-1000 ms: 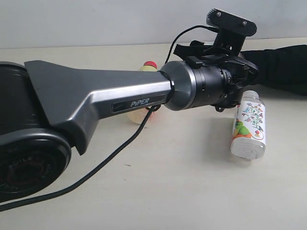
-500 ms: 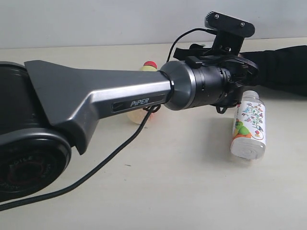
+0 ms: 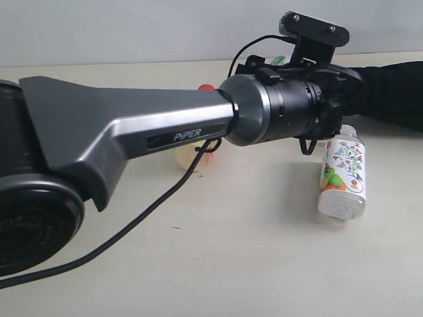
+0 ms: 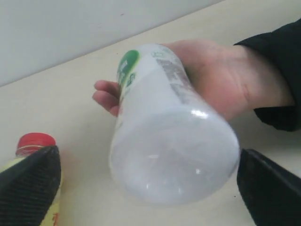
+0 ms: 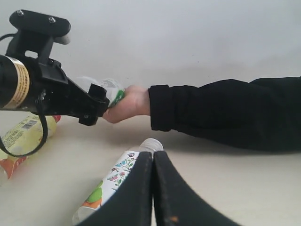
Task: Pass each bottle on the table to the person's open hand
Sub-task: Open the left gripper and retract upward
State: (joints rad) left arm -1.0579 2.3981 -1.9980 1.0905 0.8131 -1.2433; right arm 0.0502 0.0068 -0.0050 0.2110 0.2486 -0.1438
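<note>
The clear bottle with the white-green label [image 4: 174, 136] lies in the person's open hand [image 4: 221, 80], its base towards the left wrist camera. My left gripper [image 4: 148, 157] is open, one finger on each side of the bottle with a gap on one side. A floral-label bottle [image 3: 342, 175] lies on the table [image 3: 251, 264] near the black sleeve [image 3: 390, 92]. The yellow bottle with a red cap [image 4: 33, 143] lies beside the left gripper, mostly hidden by the arm in the exterior view. My right gripper [image 5: 153, 162] is shut and empty well short of the floral bottle [image 5: 117, 181]. I cannot make out the red-label bottle.
The left arm's long grey link [image 3: 132, 132] and its cable [image 3: 132, 231] fill the left of the exterior view. The person's sleeved forearm [image 5: 225, 110] lies across the far right of the table. A pale wall stands behind.
The left arm has shifted a little to the left at the hand. The floral bottle has not moved.
</note>
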